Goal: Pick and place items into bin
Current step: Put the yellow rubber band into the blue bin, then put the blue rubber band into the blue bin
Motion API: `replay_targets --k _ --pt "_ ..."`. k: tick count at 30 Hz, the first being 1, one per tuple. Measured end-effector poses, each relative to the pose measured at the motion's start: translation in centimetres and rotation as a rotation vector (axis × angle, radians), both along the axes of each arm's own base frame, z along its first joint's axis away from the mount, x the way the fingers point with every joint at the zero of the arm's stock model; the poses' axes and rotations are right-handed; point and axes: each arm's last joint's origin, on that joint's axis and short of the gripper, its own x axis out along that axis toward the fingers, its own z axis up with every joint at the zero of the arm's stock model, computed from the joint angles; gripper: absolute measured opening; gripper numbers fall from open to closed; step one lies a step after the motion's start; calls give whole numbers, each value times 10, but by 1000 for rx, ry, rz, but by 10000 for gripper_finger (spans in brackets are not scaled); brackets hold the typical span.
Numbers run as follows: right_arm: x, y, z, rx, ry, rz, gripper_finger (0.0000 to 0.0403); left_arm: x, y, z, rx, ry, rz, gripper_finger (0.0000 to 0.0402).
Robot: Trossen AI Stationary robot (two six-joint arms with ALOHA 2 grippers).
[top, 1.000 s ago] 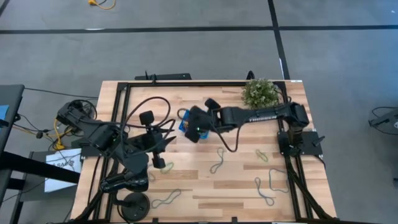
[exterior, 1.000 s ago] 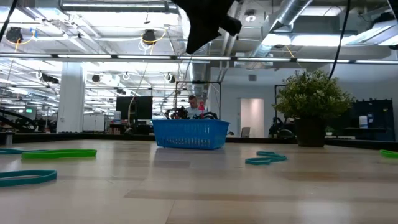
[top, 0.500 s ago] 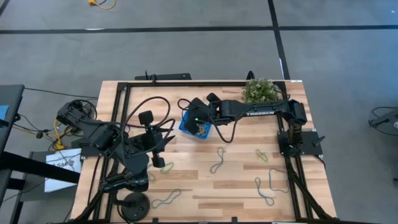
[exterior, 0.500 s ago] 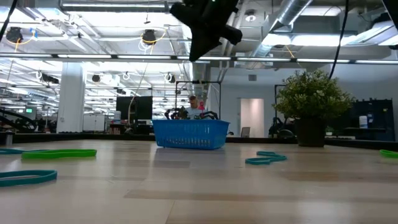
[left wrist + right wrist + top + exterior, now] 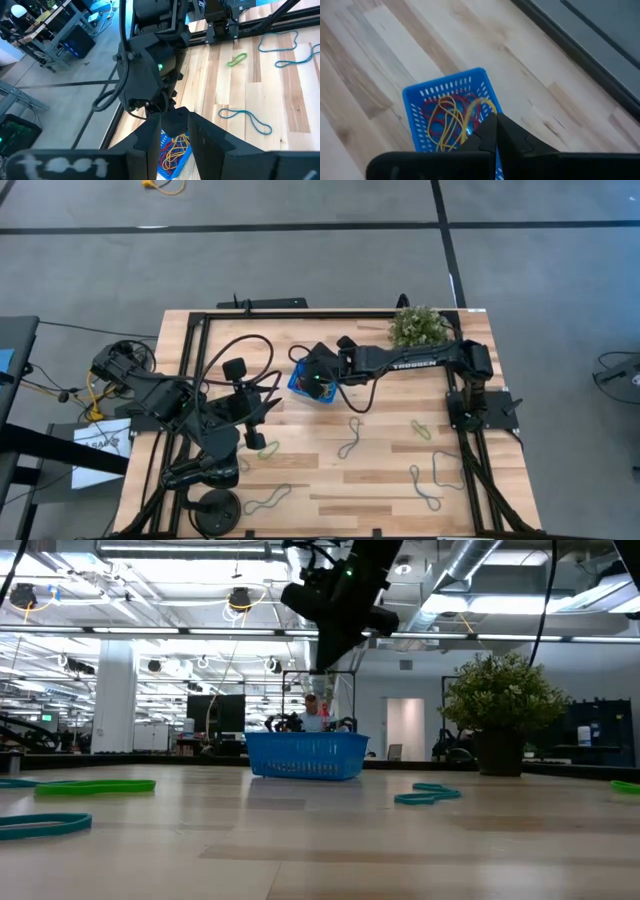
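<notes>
The blue mesh bin point(image 5: 303, 386) point(image 5: 305, 756) stands on the table's far middle, with red and yellow bands point(image 5: 445, 117) inside. My right gripper point(image 5: 320, 374) point(image 5: 495, 131) hangs just above the bin's right part, shut, with a yellow band point(image 5: 484, 102) at its tips. My left gripper point(image 5: 258, 440) point(image 5: 172, 142) waits open to the near left of the bin, beside a green band point(image 5: 268, 448). Several loose bands lie flat on the table, such as a teal one point(image 5: 350, 438) and a blue one point(image 5: 425, 488). My right gripper pinches the yellow band at the top of its loop point(image 5: 489, 104), right at the fingertips point(image 5: 492, 120), coming from above and pointing down. The band hangs slack below the fingers, and its lower part point(image 5: 467, 117) reaches into the bin among the other bands.
A potted plant point(image 5: 418, 328) point(image 5: 500, 705) stands at the far right corner. More bands lie near the near edge point(image 5: 268, 498) and on the right point(image 5: 420, 430) point(image 5: 446, 470). A black frame rail point(image 5: 300, 314) runs around the table. A person sits in the room beyond point(image 5: 312, 712).
My right gripper has come down toward the bin and shifted slightly toward the table's far edge, its arm stretching straighter. It has stayed shut. The left arm and the loose bands have not moved.
</notes>
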Motion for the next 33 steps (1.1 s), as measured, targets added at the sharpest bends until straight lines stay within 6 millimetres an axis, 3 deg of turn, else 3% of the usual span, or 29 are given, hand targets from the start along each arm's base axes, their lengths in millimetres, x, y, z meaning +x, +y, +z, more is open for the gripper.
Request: replay_targets --k 6,13,19,26,33 --pt "-2 -3 -12 20 -7 -30 16 0 0 0 0 0 1 88" --pt "-3 -11 -18 62 4 -31 83 0 0 0 -3 -2 2 88" --pt "-1 -2 -17 43 0 20 136 0 -1 -1 -22 16 -21 88" --pt "4 45 -1 38 18 294 150 0 -3 -8 -166 69 -40 88" --pt "-11 115 39 142 73 524 128 -2 -3 -21 -250 148 42 88"
